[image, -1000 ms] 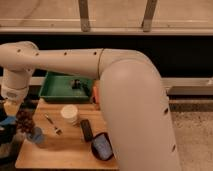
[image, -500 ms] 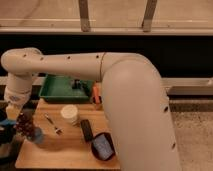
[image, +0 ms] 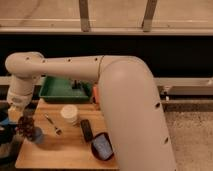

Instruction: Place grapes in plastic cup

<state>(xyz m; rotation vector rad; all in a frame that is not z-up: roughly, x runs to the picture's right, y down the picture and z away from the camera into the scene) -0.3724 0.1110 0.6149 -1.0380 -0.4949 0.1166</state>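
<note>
The gripper (image: 19, 114) is at the far left edge of the wooden table (image: 65, 155), low under the cream arm (image: 60, 67), and its jaws are closed on the grapes (image: 26, 128). The dark bunch hangs just below it. Compared with a second ago, the bunch has moved a little lower and more to the right, and now its lower end is over, or maybe already touching, the plastic cup (image: 38, 135), the small blue-grey one at the table's left side. I cannot tell if the grapes are inside the rim or only beside it.

For the task this means the carrying part is almost done, I think. What remains is to lower the bunch fully into the cup and to open the jaws.

The cream-white container (image: 69, 114), the black slab (image: 87, 130) and the green tray (image: 65, 90) stay where they were
</note>
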